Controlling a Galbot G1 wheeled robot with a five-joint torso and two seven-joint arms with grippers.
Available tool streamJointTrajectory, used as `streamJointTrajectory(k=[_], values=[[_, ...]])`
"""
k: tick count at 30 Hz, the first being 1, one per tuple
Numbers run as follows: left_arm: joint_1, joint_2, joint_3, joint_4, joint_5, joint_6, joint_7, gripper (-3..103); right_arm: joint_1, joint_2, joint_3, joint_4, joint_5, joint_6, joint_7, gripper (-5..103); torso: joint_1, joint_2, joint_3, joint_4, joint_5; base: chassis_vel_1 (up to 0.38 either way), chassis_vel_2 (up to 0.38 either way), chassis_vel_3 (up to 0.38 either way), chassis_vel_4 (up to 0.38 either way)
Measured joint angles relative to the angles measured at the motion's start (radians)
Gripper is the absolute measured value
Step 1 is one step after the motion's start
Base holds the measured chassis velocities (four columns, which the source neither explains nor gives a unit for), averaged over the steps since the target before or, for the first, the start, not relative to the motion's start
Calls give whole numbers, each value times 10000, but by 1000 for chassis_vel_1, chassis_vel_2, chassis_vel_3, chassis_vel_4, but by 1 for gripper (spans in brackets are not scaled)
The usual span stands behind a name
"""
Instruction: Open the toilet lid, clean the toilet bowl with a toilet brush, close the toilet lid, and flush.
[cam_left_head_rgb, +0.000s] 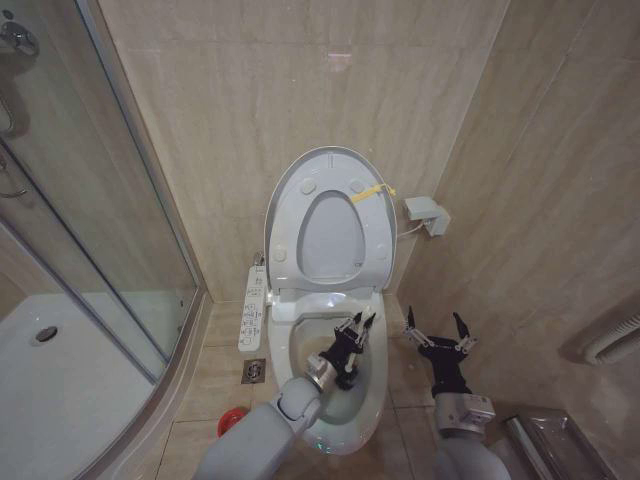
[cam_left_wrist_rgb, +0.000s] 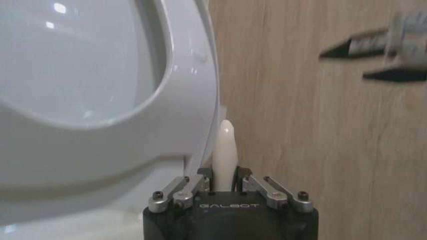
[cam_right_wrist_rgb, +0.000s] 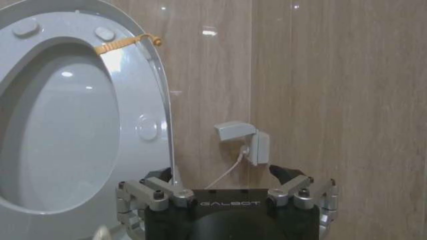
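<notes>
The toilet lid (cam_left_head_rgb: 330, 153) stands raised against the wall with the seat ring (cam_left_head_rgb: 372, 245) in front of it. Its yellow strap (cam_right_wrist_rgb: 123, 44) shows at the upper edge. Below it the toilet bowl (cam_left_head_rgb: 292, 345) lies uncovered. My left gripper (cam_left_head_rgb: 354, 327) hangs over the bowl, shut on the thin white handle of the toilet brush (cam_left_wrist_rgb: 225, 147). I cannot make out the bristle head. To the right of the bowl, above the floor, my right gripper (cam_left_head_rgb: 437, 333) is held open with nothing in it.
A red cup holder (cam_left_head_rgb: 229, 421) sits on the floor left of the bowl, partly behind my left arm. A white button-panel strip (cam_left_head_rgb: 253, 305) and a floor drain (cam_left_head_rgb: 254, 371) lie beside the toilet. Glass shower wall (cam_left_head_rgb: 110, 200) at left, wall box (cam_left_head_rgb: 425, 214) at right.
</notes>
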Motion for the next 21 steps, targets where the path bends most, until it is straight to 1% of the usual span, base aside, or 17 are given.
streamJointTrajectory(k=[2, 5, 8, 11, 12, 15, 19, 21], values=[[-45, 8, 18, 170, -28, 0, 30, 22, 0, 0, 0, 0, 0, 0, 0, 100, 0, 0, 0, 1, 0, 0, 0, 0, 0], [-299, 159, -105, 895, -59, -12, 170, 22, 0, 0, 0, 0, 0, 0, 0, 100, -1, 1, -2, 1, -2, 0, 0, 0, 0], [-444, 254, -255, 1116, 24, 24, 169, 22, 0, 0, 0, -1, 0, 0, 0, 100, -2, 0, -1, 2, -2, 0, 0, 0, 0], [-482, 338, -306, 952, 81, 132, 144, 22, 0, 0, 0, -1, 0, 0, 0, 100, -1, 0, 0, 4, 1, 0, 0, 0, 0], [-480, 360, -311, 644, 74, 202, 118, 22, 0, 0, 0, 0, 0, 0, 0, 100, -1, -1, 2, 5, 2, 0, 0, 0, 0], [-406, 283, -213, -226, -47, 330, 39, 22, 0, 0, 0, 0, 0, 0, 0, 100, -1, 0, 1, -1, 2, 0, 0, 0, 0], [-244, 125, -44, -597, -195, 335, 43, 22, 0, 0, 0, 0, 0, 0, 0, 100, -1, 0, 0, -2, 1, 0, 0, 0, 0], [-184, 104, 18, -581, -236, 317, 55, 22, 0, -1, 0, -1, 0, 0, 1, 100, -1, 0, 0, -1, 0, 0, 0, 0, 0]])
